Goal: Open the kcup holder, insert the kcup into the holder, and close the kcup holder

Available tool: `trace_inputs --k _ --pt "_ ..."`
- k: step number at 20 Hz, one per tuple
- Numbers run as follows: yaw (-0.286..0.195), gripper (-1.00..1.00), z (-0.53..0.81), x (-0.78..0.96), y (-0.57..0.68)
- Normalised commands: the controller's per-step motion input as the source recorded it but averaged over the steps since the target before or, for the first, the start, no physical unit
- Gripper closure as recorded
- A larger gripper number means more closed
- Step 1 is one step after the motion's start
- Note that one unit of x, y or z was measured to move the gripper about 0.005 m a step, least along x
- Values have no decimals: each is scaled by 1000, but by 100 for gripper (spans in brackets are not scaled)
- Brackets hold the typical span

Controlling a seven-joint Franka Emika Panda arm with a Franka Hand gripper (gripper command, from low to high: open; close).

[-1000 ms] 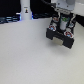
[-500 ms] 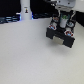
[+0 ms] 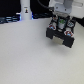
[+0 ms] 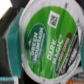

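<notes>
One pale desk point(image 3: 25, 57) carries the black kcup holder point(image 3: 62, 35) at the exterior view's right, its front facing the camera. Above it hangs the white arm point(image 3: 64, 10). The kcup point(image 4: 47, 42) fills the wrist view, green lid facing the lens, gripped by the fingers point(image 3: 61, 24) over the holder.

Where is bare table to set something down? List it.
Free: the table on the exterior view's left of the kcup holder, up to the white post. Crowded: above the holder, where the gripper holds the kcup.
</notes>
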Motion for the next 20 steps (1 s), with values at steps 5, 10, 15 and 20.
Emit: trace_inputs --k 5,10,15,20 --pt "9 -100 5 68 276" --pt "13 -100 293 186 84" --pt "1 -100 445 403 -80" --pt "-10 -100 505 726 -263"
